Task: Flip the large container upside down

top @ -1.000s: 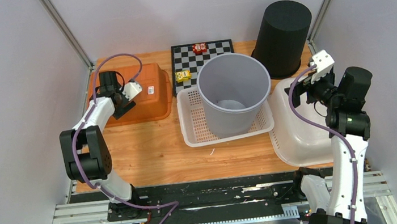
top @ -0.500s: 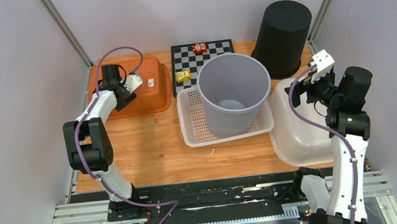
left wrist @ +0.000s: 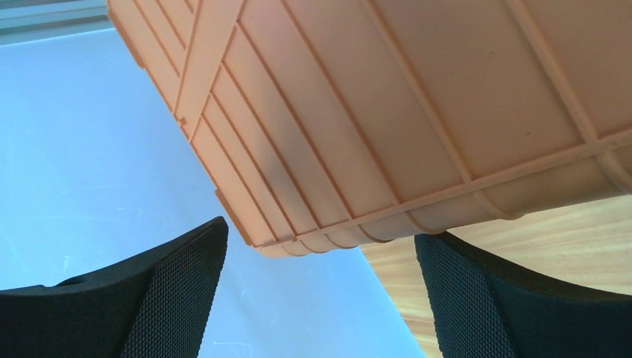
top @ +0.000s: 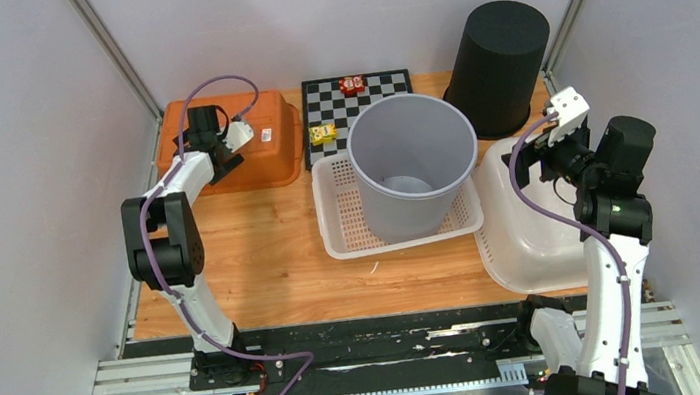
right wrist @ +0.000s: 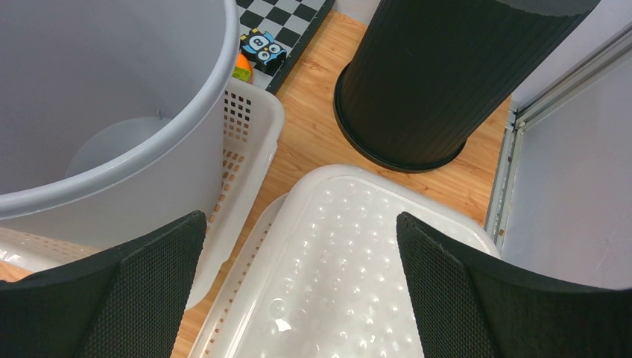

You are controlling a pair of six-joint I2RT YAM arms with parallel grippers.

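A large orange tub (top: 266, 162) lies bottom up at the back left of the table, a white label on its base. My left gripper (top: 219, 161) is open over the tub's left part. In the left wrist view the tub's ribbed base (left wrist: 387, 112) fills the top, and one corner hangs between my spread fingers (left wrist: 179, 291) without touching them; my left gripper (left wrist: 319, 246) holds nothing. My right gripper (top: 528, 160) is open and empty above an upturned white tub (top: 532, 236), which also shows in the right wrist view (right wrist: 358, 261) under the gripper (right wrist: 302, 224).
A grey bucket (top: 412, 160) stands upright in a white perforated basket (top: 340, 229) at the centre. A black bin (top: 501, 63) stands upside down at the back right. A chessboard (top: 383, 85) with small toys lies at the back. Walls close in on both sides.
My left arm has swung toward the back wall, and the orange tub has shifted back with it. The right arm has not moved.
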